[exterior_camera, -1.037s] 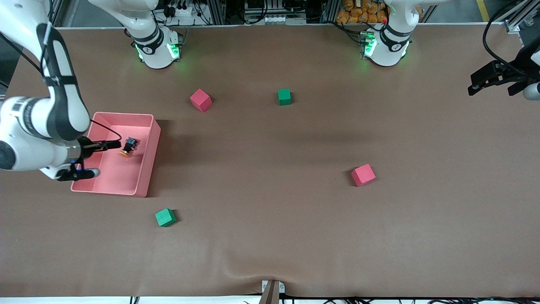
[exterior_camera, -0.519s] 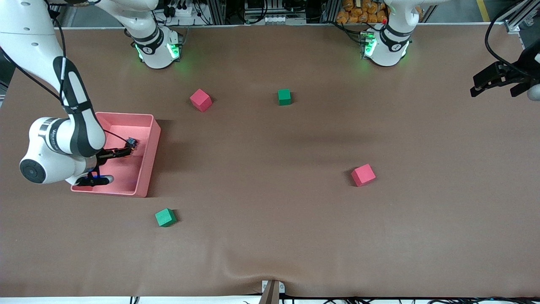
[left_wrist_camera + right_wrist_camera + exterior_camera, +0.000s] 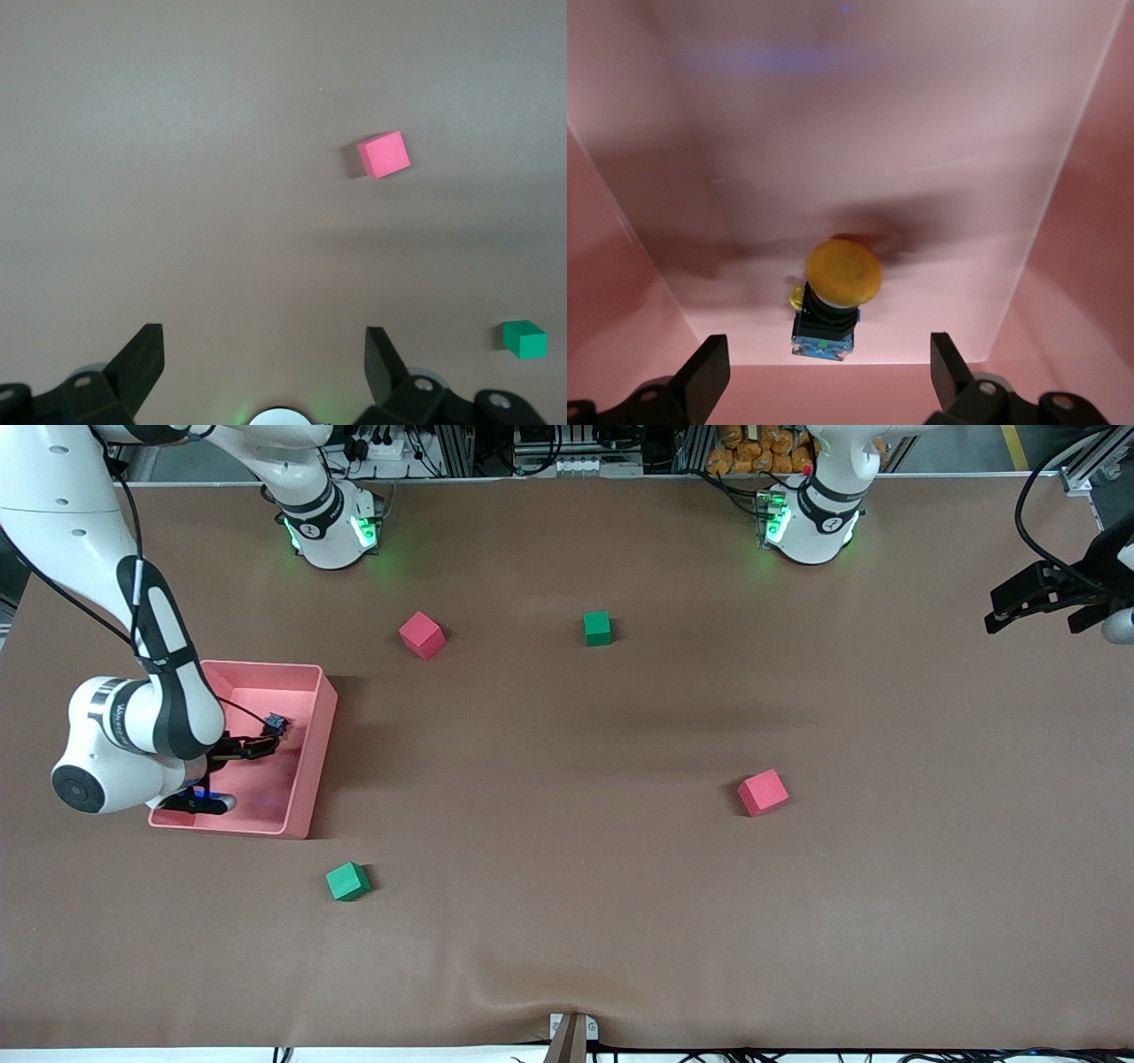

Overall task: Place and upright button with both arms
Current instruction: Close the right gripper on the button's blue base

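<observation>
The button (image 3: pixel 277 723) lies on its side in a pink bin (image 3: pixel 312 775) at the right arm's end of the table. The right wrist view shows its orange cap (image 3: pixel 843 269) and its black body with the bluish end (image 3: pixel 823 340) at the foot of the bin's wall (image 3: pixel 1063 310). My right gripper (image 3: pixel 254 746) is down in the bin over the button, open (image 3: pixel 827 376), with one finger on each side of the bluish end and apart from it. My left gripper (image 3: pixel 1032 596) waits open (image 3: pixel 263 359) and empty, up over the left arm's end of the table.
A red cube (image 3: pixel 422 635) and a green cube (image 3: pixel 597 628) lie near the robots' bases. Another red cube (image 3: pixel 763 792) lies mid-table toward the left arm's end. A green cube (image 3: pixel 347 881) lies nearer the camera than the bin. The left wrist view shows a red cube (image 3: pixel 384 154) and a green cube (image 3: pixel 524 339).
The right arm has brought its open gripper down around the button, now covering the cap in the front view. The left gripper has barely moved.
</observation>
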You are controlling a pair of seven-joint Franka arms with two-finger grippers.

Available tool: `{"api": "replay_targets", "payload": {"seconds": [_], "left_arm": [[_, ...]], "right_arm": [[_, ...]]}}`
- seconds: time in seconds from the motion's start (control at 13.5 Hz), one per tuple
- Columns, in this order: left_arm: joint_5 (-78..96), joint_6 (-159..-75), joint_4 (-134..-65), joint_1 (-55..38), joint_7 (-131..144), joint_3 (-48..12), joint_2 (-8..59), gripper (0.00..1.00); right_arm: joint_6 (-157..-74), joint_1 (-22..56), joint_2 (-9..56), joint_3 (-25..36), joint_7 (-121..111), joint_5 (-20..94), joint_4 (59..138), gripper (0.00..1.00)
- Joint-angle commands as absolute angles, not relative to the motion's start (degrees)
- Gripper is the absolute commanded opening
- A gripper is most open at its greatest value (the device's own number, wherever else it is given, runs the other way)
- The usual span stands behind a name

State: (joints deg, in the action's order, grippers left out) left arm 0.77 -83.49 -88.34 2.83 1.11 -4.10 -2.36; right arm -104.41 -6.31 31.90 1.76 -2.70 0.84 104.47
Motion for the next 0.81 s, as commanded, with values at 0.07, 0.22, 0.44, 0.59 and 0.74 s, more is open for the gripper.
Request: {"api": "replay_targets", "payload": {"seconds": [0.07,0.22,0.44,0.59,0.74], "left_arm": [[0.79,-84.29,-88.24,2.90,-0.62,-4.22,-2.02,1.00],[0.79,-84.46,-88.42,2.90,-0.62,-4.22,-2.02,1.00],[0.79,-84.46,-88.42,2.99,-0.62,-4.31,-2.02,1.00],[0.88,-84.64,-88.33,2.81,-0.53,-4.31,-2.02,1.00],[0.88,-84.73,-88.33,2.99,-0.53,-4.39,-2.02,1.00]], "right_arm": [[-104.41,-5.19,33.48,1.58,-1.58,0.62,104.85,1.00],[-104.41,-5.01,34.19,1.58,-2.28,0.62,105.12,1.00],[-104.94,-4.84,34.63,1.58,-2.37,0.62,105.64,1.00],[-104.85,-4.75,35.16,1.67,-2.37,0.53,105.64,1.00],[-104.77,-4.66,35.24,1.67,-2.37,0.53,105.82,1.00]]}}
